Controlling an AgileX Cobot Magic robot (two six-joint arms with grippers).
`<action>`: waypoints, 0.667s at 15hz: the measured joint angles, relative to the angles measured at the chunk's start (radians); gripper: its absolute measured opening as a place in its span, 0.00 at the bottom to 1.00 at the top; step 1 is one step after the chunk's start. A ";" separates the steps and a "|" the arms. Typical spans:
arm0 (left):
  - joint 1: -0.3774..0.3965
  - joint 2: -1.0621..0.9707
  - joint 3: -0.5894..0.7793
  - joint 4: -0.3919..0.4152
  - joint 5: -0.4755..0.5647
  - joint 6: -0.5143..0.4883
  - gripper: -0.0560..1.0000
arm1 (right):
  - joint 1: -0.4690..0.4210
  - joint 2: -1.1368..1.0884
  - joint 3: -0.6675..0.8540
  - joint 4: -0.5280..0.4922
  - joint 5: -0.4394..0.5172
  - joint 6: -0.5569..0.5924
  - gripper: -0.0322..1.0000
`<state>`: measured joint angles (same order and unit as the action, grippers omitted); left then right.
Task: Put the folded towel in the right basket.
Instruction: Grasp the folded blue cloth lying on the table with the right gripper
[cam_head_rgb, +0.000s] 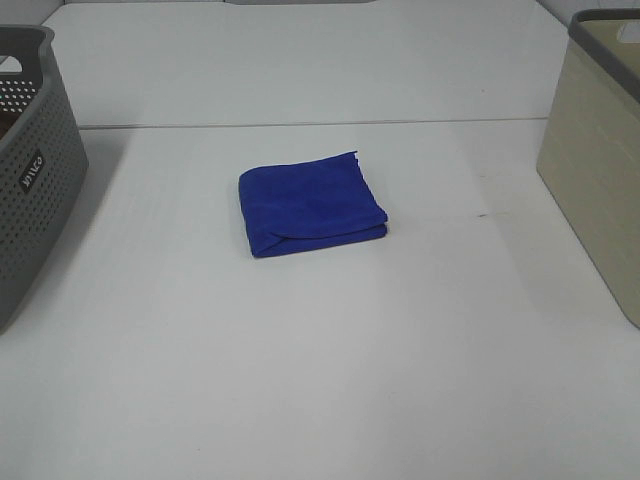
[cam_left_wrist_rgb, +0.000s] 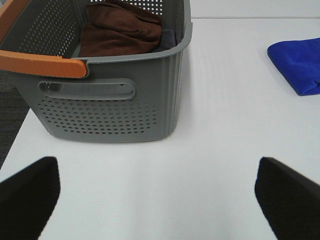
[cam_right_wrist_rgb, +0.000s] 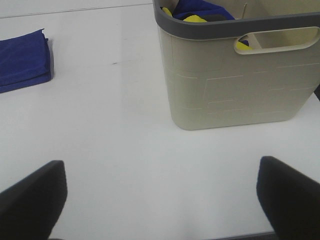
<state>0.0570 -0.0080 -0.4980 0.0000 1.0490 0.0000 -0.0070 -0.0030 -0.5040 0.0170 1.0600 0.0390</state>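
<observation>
While both end effectors (cam_left_wrist_rgb: 159, 197) (cam_right_wrist_rgb: 161, 200) gape empty, the towel (cam_head_rgb: 310, 203) lies on a white table (cam_head_rgb: 320, 380).

One readable-ish item only: a small dark label (cam_head_rgb: 31, 172) with white capitals, on the perforated outer wall of the grey basket (cam_head_rgb: 55, 125) at the left edge of the high view. The label is tilted, so the letters run up along the wall. The text is small and soft. It looks like five letters ending in "CO", maybe "JNYCO", but I can't confirm the first three. Probably a brand mark. In the left wrist view the wall of the same basket (cam_left_wrist_rgb: 105, 117) has nothing legible on it. The right wrist view has nothing legible either.
</observation>
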 joint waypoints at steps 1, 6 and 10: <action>0.000 0.000 0.000 0.000 0.000 0.000 0.99 | 0.000 0.000 0.000 0.000 0.000 0.000 0.98; 0.000 0.000 0.000 0.000 0.000 0.000 0.99 | 0.000 0.000 0.000 0.000 0.000 0.000 0.98; 0.000 0.000 0.000 0.000 0.000 0.000 0.99 | 0.000 0.000 0.000 0.000 0.000 0.000 0.98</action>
<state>0.0570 -0.0080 -0.4980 0.0000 1.0490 0.0000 -0.0070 -0.0030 -0.5040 0.0170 1.0600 0.0390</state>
